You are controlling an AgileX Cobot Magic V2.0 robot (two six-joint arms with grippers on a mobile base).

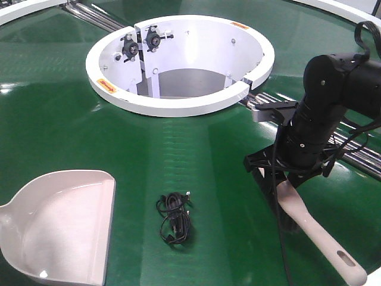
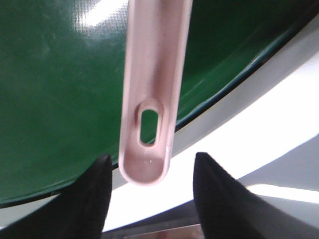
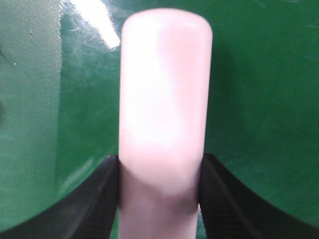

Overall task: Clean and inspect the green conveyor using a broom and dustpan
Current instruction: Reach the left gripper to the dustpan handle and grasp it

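While the right gripper (image 3: 159, 172) pinches the slim beige plastic broom (image 1: 318, 235) at the near right of the glossy dark-green conveyor (image 1: 53, 119), the left gripper (image 2: 152, 159) stands spread astride the handle of the broad beige plastic dustpan (image 1: 59, 223), near left.

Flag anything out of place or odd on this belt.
A coiled black cable lies loose on the green conveyor, between the dustpan and the broom held by the right tool; it looks like stray debris. Nothing else stands out.
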